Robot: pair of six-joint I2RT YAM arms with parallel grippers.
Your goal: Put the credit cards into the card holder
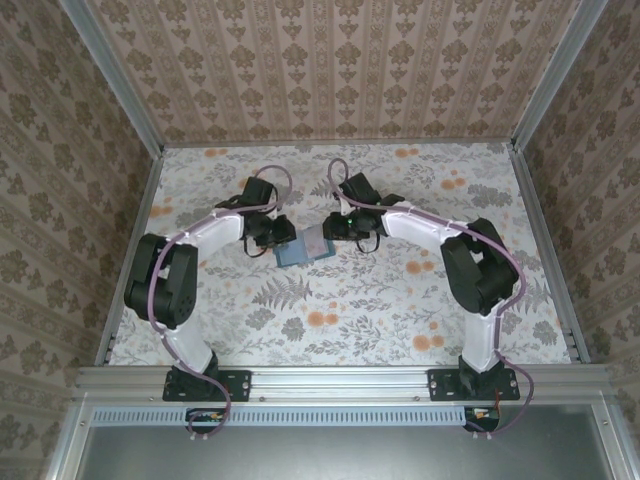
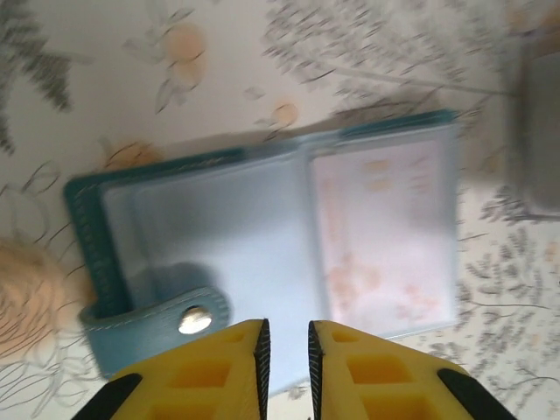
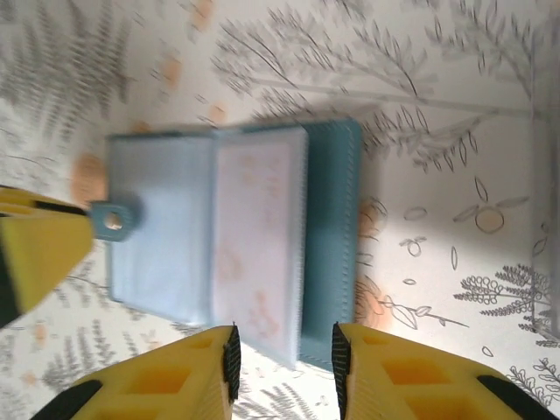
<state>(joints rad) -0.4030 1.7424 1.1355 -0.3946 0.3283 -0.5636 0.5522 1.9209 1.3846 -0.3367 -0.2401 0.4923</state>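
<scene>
Lying open: card holder (image 2: 236, 236) | between left hand (image 2: 286, 350) | and right hand (image 3: 282, 359)

A tabletop (image 1: 350, 315) with a pale covering printed with grey ferns and orange flowers fills the middle of the top view. Beige damask wallpaper walls (image 1: 330, 60) close it in on 3 sides. 2 aluminium posts (image 1: 115, 75) slant up from the far corners, and an aluminium rail (image 1: 340, 380) crosses the lower frame. In the left wrist view, a blurred grey object (image 2: 542, 131) lies at the upper right edge.
</scene>
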